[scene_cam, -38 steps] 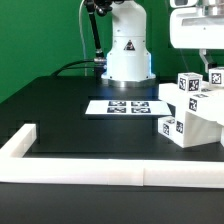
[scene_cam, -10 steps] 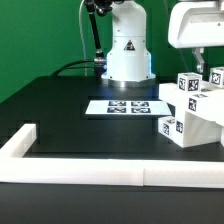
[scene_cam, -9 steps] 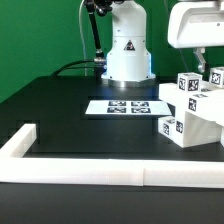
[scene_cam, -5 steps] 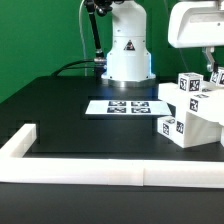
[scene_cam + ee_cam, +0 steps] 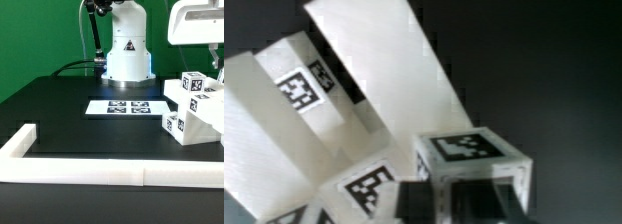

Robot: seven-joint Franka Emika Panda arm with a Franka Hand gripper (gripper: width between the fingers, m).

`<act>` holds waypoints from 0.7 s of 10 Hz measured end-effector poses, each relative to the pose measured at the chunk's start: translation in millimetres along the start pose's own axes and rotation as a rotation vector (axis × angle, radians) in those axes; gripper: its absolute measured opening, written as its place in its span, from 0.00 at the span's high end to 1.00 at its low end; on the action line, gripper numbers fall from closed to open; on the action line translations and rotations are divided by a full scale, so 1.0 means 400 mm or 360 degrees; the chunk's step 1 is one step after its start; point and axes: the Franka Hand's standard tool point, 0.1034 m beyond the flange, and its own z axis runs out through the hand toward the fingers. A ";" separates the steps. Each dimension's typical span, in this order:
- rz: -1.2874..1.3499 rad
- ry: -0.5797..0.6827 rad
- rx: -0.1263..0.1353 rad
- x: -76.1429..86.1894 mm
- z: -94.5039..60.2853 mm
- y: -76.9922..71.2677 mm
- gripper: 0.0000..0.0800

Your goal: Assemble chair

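Observation:
The chair [image 5: 196, 112] is a chunky white assembly of tagged blocks and panels at the exterior view's right edge, on the black table. My gripper [image 5: 214, 80] comes down onto its top from above and is closing over a cube-ended piece [image 5: 197, 86] there. In the wrist view, the dark fingers [image 5: 491, 198] are over that tagged cube [image 5: 468, 148]. My gripper [image 5: 446, 195] sits just beside the chair's long white panels [image 5: 375, 70]. The chair's right side is cut off by the exterior view's edge.
The marker board [image 5: 125, 106] lies flat mid-table in front of the robot base [image 5: 127, 45]. A long low white border rail [image 5: 100, 171] runs along the near edge, with a short return at the exterior view's left [image 5: 20, 140].
The jaws are closing over the cube-ended piece. The chair assembly has shifted slightly toward the exterior view's right and sits a little tilted.

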 end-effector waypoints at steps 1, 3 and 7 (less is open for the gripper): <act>0.0104 0.0006 0.0022 0.001 0.000 0.003 0.97; 0.0291 0.0000 0.0030 -0.001 0.002 0.007 0.99; 0.0703 -0.0016 0.0046 -0.003 0.003 0.003 0.99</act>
